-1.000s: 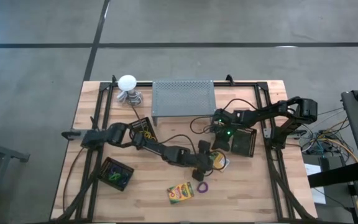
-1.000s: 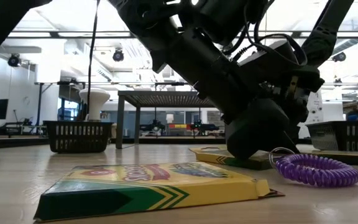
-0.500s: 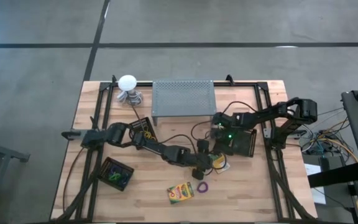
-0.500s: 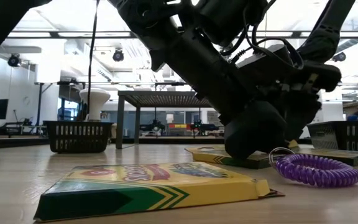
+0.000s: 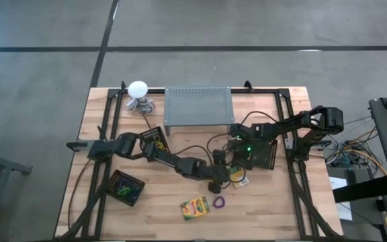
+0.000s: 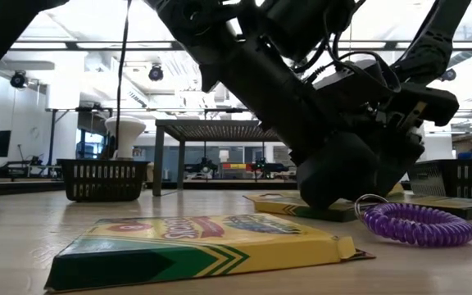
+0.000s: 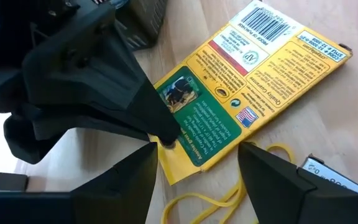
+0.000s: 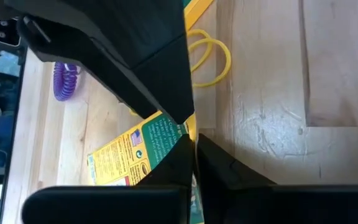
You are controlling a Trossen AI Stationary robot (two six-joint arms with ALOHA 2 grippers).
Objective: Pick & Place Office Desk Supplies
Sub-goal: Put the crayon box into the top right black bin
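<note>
High view: both arms meet mid-bench over a yellow-and-green cardboard crayon box (image 5: 238, 176). Left wrist view alone shows the left claw (image 7: 197, 163) spread wide above that box's corner, holding nothing. Right wrist view alone shows the right claw (image 8: 194, 146) pinched closed at the box's edge, beside yellow rubber bands (image 8: 209, 56).

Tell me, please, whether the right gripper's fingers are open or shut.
Shut: in the right wrist view the right gripper shows its two dark fingers pressed together, meeting at the crayon box edge.
</note>
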